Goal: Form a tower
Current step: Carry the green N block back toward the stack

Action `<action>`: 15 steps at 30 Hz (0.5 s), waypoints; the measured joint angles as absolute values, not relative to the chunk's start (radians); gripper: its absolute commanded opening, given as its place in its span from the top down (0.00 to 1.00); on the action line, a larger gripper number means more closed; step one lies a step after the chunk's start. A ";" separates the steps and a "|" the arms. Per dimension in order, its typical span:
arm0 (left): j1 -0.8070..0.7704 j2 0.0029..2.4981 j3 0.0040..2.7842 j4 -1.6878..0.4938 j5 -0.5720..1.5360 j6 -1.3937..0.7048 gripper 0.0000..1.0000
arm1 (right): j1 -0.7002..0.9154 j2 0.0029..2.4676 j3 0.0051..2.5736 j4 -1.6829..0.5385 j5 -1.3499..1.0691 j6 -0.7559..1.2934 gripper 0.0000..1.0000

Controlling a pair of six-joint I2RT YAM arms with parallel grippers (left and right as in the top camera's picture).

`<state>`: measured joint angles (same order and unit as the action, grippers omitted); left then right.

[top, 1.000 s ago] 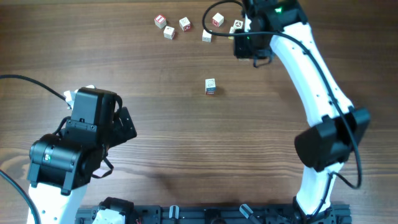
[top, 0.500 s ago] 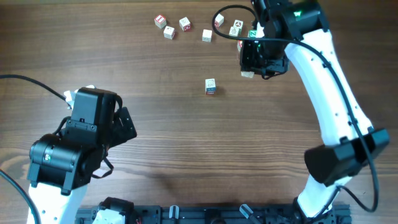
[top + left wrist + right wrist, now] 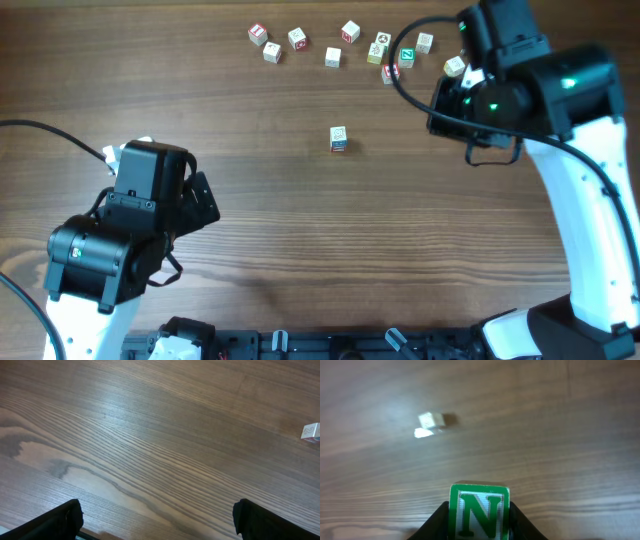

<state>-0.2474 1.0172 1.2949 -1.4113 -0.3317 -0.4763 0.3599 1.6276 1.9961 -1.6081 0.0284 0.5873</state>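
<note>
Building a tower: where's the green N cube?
Bottom centre, right wrist view: green N cube sits between the jaws of the right gripper, a loose cube beyond.

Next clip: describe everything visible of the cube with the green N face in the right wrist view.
The N cube is a small block with a green and white face bearing a large N, upright and square to the camera. It looks like painted wood. It is clamped between the two dark fingers of the right end effector, one on each side. The frame cuts off its lower part. The wood-grain table lies beyond it, and no other cube touches it.
</note>
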 measured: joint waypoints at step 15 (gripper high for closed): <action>-0.247 1.017 1.295 -1.411 -0.332 -0.476 0.00 | 0.688 1.324 1.584 -1.504 0.241 0.921 0.95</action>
<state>-0.2474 1.0172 1.2949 -1.4109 -0.3317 -0.4763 0.6884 1.3239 1.5845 -1.5043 0.2405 0.9211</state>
